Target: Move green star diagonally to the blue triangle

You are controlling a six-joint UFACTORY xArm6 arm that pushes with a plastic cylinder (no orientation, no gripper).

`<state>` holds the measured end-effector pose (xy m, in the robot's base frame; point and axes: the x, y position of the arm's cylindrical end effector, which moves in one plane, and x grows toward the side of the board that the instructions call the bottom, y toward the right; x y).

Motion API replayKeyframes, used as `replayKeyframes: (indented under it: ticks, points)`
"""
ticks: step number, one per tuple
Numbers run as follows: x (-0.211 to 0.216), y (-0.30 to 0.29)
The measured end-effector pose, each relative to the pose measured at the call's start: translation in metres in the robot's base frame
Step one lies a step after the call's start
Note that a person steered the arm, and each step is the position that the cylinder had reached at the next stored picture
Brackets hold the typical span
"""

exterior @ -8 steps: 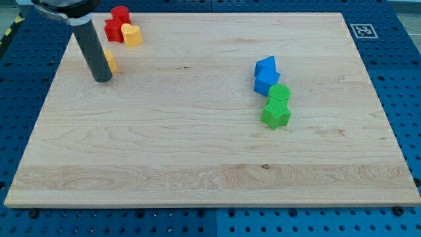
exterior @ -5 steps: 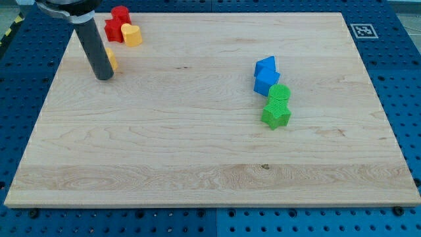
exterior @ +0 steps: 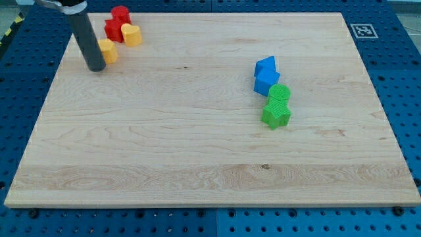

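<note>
The green star (exterior: 275,114) lies right of the board's middle, touching a green round block (exterior: 279,94) just above it. Above those sit two blue blocks: a blue triangle (exterior: 265,66) and a blue cube-like block (exterior: 266,81), touching each other. My tip (exterior: 96,68) is far off at the view's upper left, just left of a yellow block (exterior: 108,51) and well away from the green star.
Two red blocks (exterior: 116,23) and a yellow heart (exterior: 132,35) cluster at the top left corner of the wooden board (exterior: 197,151). A marker tag (exterior: 361,30) sits at the top right.
My tip has moved up and slightly left, uncovering more of the yellow block, which has shifted up a little. The green and blue blocks have not moved.
</note>
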<state>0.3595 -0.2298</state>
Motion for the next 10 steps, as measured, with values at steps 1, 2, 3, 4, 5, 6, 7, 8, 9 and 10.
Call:
replayKeyframes:
  ticks: [1,2,3,4,5,6,7,8,9,10]
  points:
    - [-0.010,0.002]
    - [-0.012,0.007]
    - [-0.021,0.013]
    - [-0.030,0.018]
    - [-0.030,0.018]
    - [-0.030,0.022]
    - [-0.030,0.022]
    - [-0.030,0.022]
    - [-0.020,0.022]
    - [-0.010,0.022]
